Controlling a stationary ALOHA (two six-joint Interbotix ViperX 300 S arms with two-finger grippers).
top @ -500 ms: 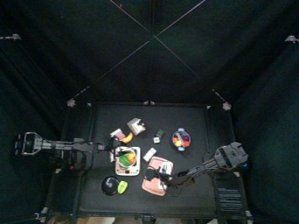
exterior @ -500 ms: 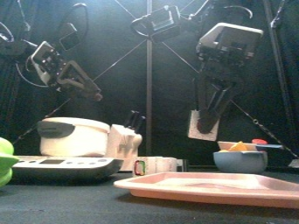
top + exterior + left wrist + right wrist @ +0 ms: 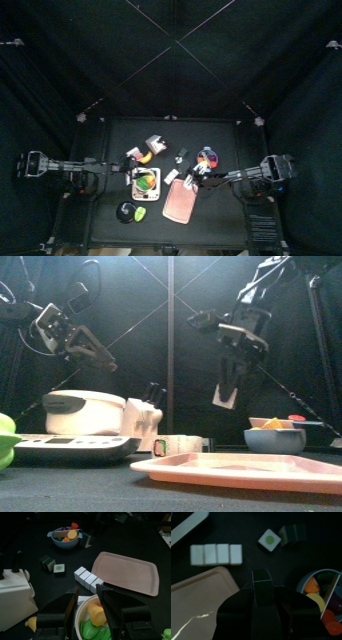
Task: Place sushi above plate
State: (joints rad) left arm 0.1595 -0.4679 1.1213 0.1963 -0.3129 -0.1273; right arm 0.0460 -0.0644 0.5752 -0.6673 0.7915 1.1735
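Note:
Two sushi pieces lie on the table beyond the pink plate. One is white with a green centre, the other dark. Both also show in the left wrist view: the green-centred one and the dark one. My right gripper is shut with a dark block in it. It hangs in the air over the plate's far corner, short of the sushi, and shows in the top view and front view. My left gripper is open over a white bowl of toy food.
A blue bowl of toy fruit stands right of the sushi. A row of white blocks lies between the sushi and the plate. A white appliance stands at the left. The left arm rests at the table's left.
My right gripper has moved from over the plate's near end to its far corner, closer to the sushi, and has risen a little. The left arm has not moved.

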